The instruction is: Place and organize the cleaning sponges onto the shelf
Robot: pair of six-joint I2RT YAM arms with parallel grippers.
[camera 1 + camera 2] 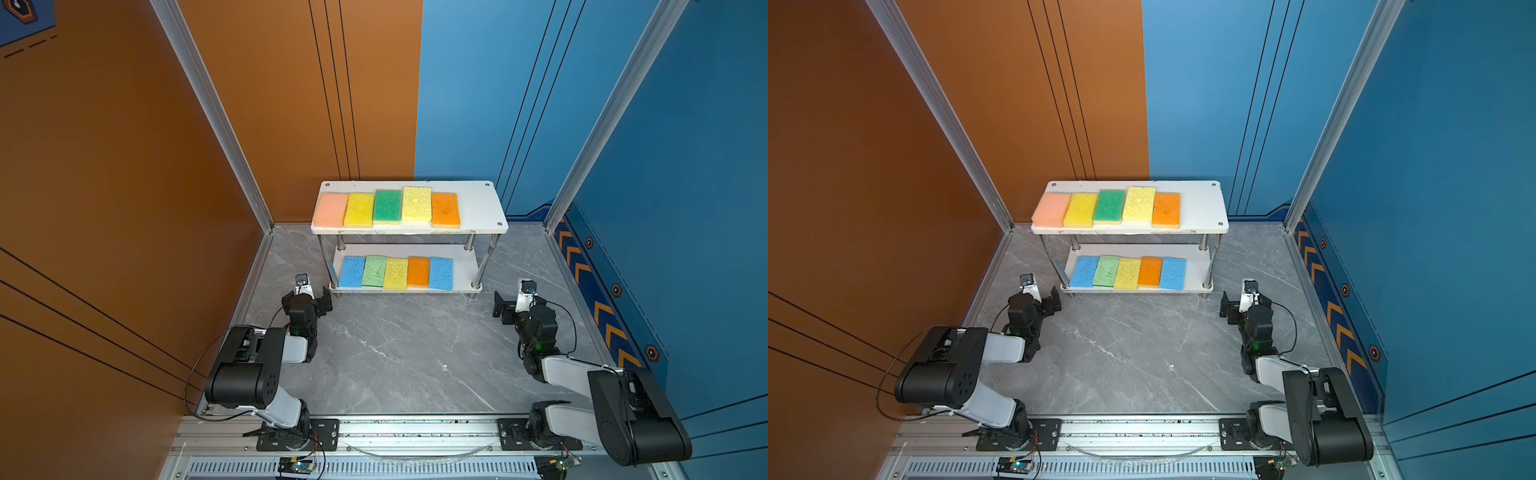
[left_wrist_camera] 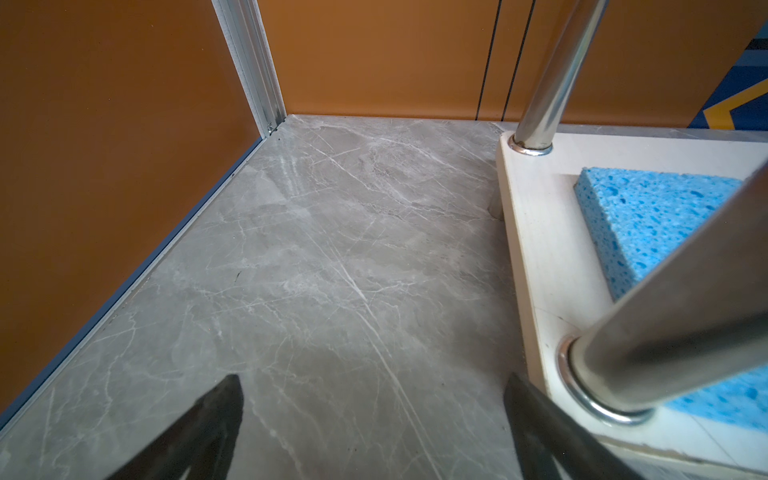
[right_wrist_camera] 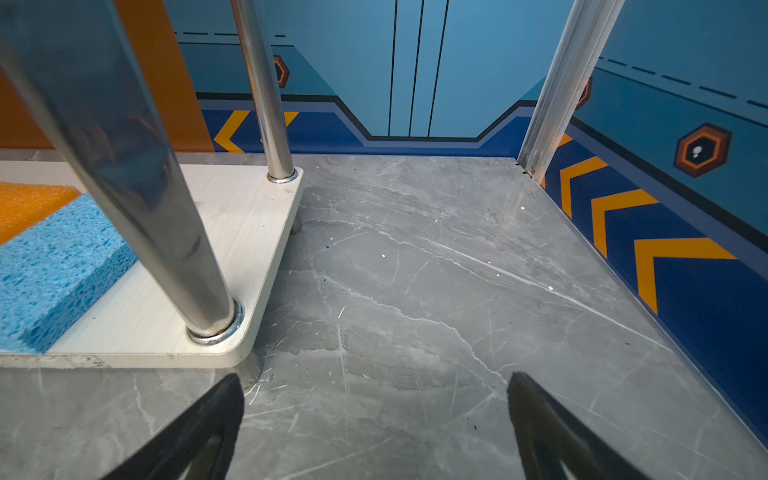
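Cleaning sponges [image 1: 387,206] line both boards of the shelf [image 1: 478,208].

Shelf [image 1: 478,208] holds sponges [image 1: 386,206]: five above, seemingly five below

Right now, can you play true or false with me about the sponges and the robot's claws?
1. The shelf's top board holds five sponges. True.
2. The left claw grips a blue sponge. False: it is open and empty, beside the shelf.
3. One sponge lies on the grey table. False: all ten sit on the shelf.
4. The bottom row starts with a blue sponge and ends with another blue sponge. True.
5. The dark green sponge is on the bottom board. False: it is on the top board.
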